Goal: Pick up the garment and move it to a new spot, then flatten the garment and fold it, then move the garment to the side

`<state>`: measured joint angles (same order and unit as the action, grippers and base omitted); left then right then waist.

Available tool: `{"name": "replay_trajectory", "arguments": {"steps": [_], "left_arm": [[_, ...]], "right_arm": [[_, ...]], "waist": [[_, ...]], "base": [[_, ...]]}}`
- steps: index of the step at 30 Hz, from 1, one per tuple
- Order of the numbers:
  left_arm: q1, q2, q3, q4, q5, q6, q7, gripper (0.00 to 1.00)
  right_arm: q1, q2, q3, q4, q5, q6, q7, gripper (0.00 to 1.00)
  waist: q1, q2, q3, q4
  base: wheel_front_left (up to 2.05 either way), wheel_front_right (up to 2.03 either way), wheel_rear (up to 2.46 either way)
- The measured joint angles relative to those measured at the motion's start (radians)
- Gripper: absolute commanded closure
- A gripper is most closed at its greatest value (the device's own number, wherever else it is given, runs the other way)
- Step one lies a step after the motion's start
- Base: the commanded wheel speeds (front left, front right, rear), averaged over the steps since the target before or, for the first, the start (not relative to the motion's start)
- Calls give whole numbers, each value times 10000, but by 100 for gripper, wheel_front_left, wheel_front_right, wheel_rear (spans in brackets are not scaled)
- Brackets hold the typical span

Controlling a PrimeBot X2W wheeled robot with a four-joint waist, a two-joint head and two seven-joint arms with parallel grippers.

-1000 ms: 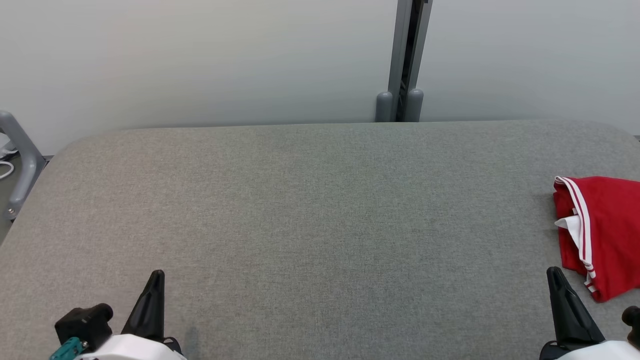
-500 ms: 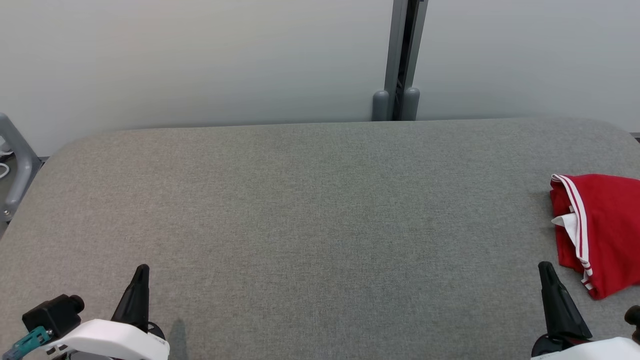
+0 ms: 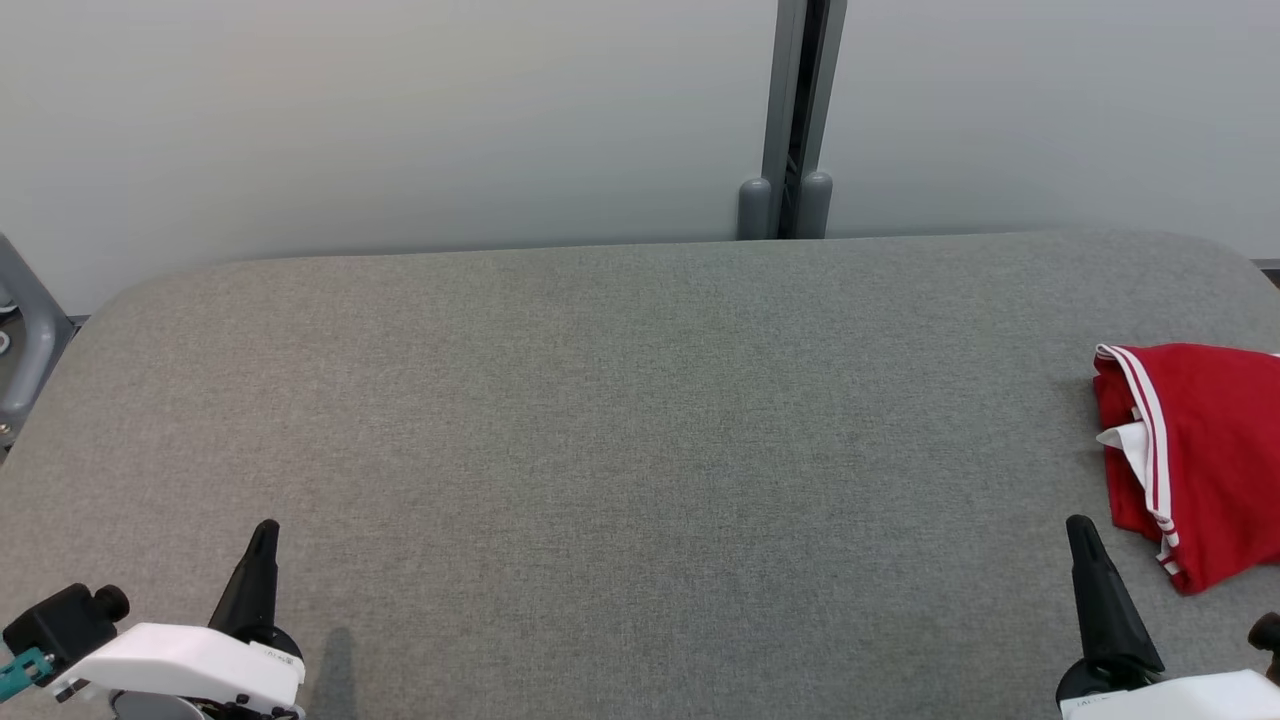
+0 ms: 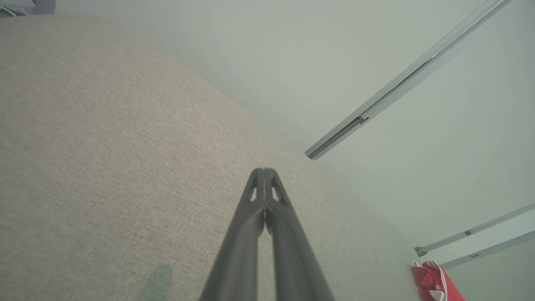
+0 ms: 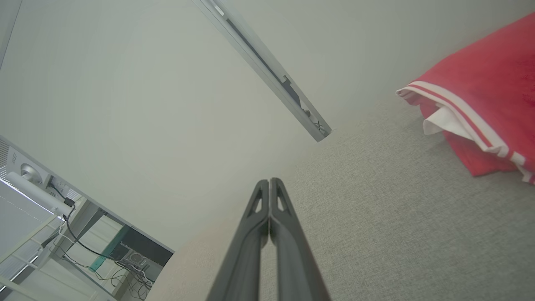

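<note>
Grey woven-cloth table top [image 3: 600,420], matt and coarse, folded red knit-cloth garment [image 3: 1205,450] with white striped trim, soft, matt, long dark matt-plastic gripper fingers [image 5: 278,234]

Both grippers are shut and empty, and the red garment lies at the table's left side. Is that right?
No. The red garment lies at the table's right side, as the head view shows. The left gripper and right gripper are indeed shut and empty.
</note>
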<state>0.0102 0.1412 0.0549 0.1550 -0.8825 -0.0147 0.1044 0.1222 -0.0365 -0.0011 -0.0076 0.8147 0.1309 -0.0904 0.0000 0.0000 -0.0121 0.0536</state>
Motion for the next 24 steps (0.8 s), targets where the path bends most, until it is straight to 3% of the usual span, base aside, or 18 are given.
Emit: {"name": "replay_trajectory", "arguments": {"steps": [24], "left_arm": [[-500, -280, 1030, 506, -2495, -384, 1091, 100]], "right_arm": [[-296, -33, 489, 339, 2813, 0, -405, 100]], "waist": [[0, 0, 48, -149]], "base": [[0, 0, 0]]}}
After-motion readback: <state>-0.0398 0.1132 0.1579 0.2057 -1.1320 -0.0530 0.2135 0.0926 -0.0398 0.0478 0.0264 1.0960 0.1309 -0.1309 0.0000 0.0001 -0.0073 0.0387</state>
